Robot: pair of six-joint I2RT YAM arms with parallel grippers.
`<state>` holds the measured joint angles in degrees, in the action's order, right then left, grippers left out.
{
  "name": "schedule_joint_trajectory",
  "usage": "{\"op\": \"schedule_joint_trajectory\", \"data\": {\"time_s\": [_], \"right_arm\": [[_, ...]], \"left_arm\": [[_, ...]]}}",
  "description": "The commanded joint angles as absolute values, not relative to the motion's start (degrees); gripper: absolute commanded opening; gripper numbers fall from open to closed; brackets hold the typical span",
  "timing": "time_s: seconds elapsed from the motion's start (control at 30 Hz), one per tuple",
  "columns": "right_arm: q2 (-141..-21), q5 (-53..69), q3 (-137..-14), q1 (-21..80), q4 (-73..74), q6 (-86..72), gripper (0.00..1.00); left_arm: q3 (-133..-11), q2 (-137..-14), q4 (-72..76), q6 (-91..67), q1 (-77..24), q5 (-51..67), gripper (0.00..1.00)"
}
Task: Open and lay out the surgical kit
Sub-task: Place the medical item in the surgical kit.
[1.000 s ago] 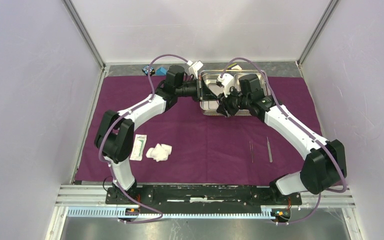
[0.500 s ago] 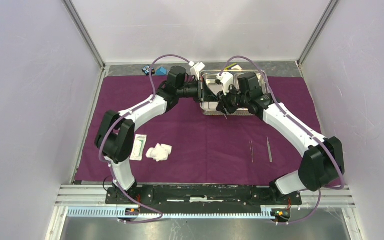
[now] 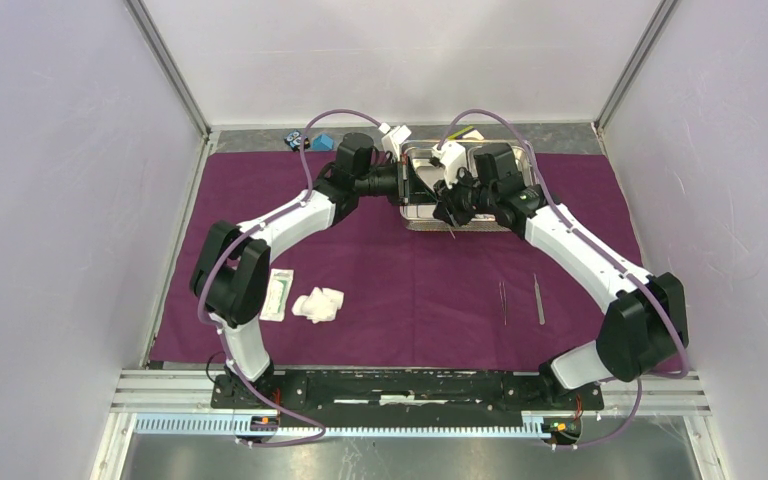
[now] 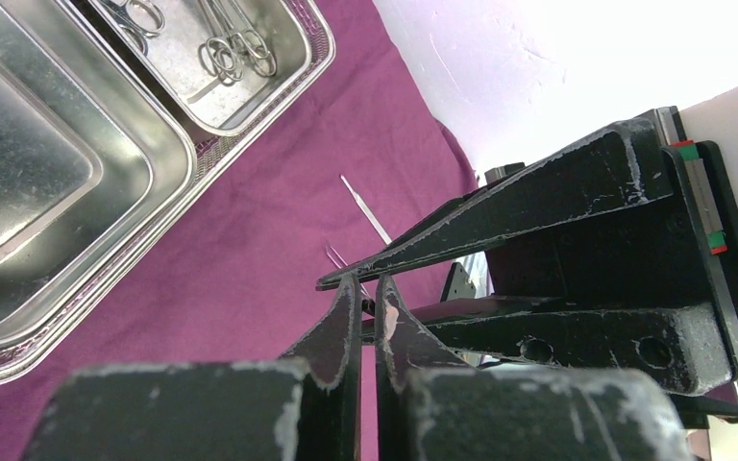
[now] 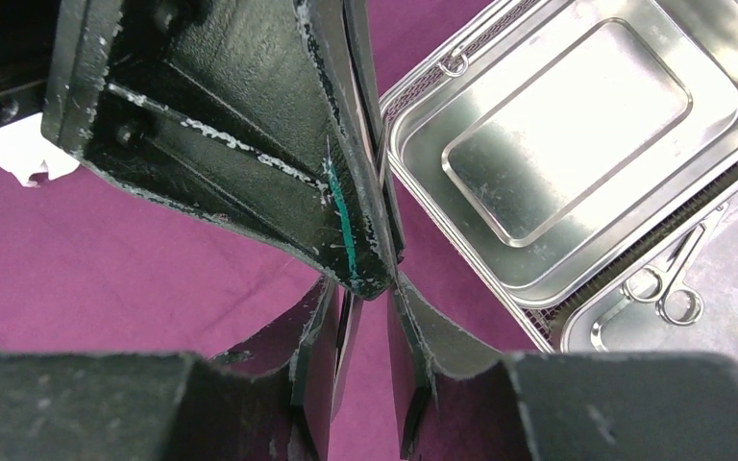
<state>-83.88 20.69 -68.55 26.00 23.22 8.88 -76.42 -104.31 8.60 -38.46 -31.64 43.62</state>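
The left gripper (image 4: 366,288) and right gripper (image 5: 370,307) meet by the tray's (image 4: 163,192) near edge, fingers nearly together. The left one grips a thin metal tool. Clamps (image 4: 235,53) lie in its right compartment.

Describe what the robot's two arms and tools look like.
Left arm and right arm: white links, bulky black joints, a looping purple cable each. Left tool and right tool: scuffed black wedge-shaped fingers, one with a green streak.
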Motion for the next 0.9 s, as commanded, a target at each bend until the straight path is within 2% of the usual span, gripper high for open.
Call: {"op": "schedule_joint_trajectory", "data": {"time_s": [0.0, 0.27, 0.47, 0.57, 0.67, 0.73, 0.87], "right_arm": [[-83.7, 18.9, -69.5, 26.2, 23.2, 10.0, 0.30], [-83.1, 16.8, -68.9, 26.5, 23.5, 11.1, 0.23], [-83.5, 16.0, -69.2, 26.8, 23.8, 11.5, 0.09], [-83.2, 15.1, -69.2, 26.8, 24.0, 11.6, 0.06], [-82.5, 14.0, -68.6, 26.9, 24.0, 11.6, 0.03], [-81.9, 12.9, -67.7, 26.8, 23.9, 11.6, 0.02], [-79.5, 11.2, -64.5, 26.8, 23.3, 11.7, 0.00]], "left_arm": [[-76.9, -102.9, 8.9, -36.0, -32.0, 43.5, 0.02], [-78.4, -103.5, 6.4, -36.3, -32.0, 42.6, 0.02], [-78.2, -103.4, 6.4, -36.4, -32.0, 42.7, 0.02], [-78.5, -103.4, 6.3, -36.1, -32.0, 42.6, 0.04], [-79.6, -103.8, 5.0, -35.0, -31.9, 41.9, 0.13], [-81.1, -104.3, 3.2, -33.9, -31.5, 41.3, 0.27], [-83.6, -104.6, 1.2, -31.2, -29.1, 40.3, 0.47]]}}
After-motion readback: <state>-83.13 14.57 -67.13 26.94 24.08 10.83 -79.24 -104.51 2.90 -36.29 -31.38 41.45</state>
